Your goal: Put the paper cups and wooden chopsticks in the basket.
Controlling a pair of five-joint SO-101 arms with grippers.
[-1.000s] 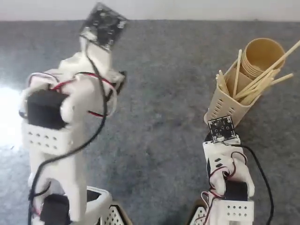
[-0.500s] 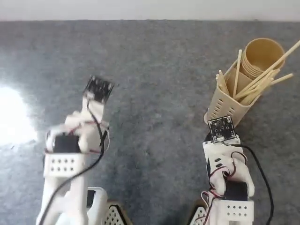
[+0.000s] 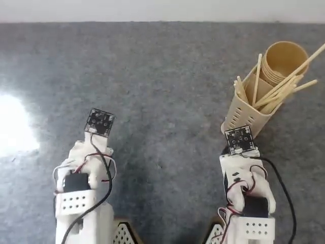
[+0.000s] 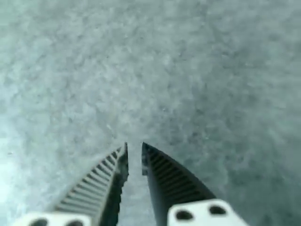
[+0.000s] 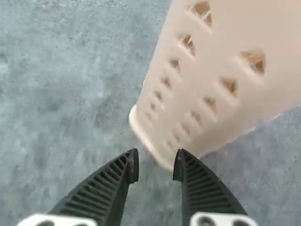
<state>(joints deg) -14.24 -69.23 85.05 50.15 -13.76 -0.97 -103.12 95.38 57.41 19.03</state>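
The beige perforated basket [image 3: 247, 111] stands tilted at the right of the grey mat. Stacked paper cups [image 3: 284, 60] sit in its far end, and several wooden chopsticks [image 3: 278, 90] stick out of it. My right gripper [image 5: 156, 162] hangs just in front of the basket's [image 5: 221, 70] near bottom corner, slightly open, with nothing between its fingers. Over bare mat at the front left, my left gripper [image 4: 134, 151] is shut to a thin slit and holds nothing. The left arm [image 3: 84, 178] is folded back low, and the right arm [image 3: 246, 188] sits folded right in front of the basket.
Grey carpet-like mat [image 3: 167, 86] covers the table up to a pale wall edge at the back. A bright glare patch [image 3: 15, 127] lies at the left. Both arm bases stand at the front edge.
The left arm has come down and drawn back from a raised, extended pose to a folded one at the front left. The right arm and the basket have not moved.
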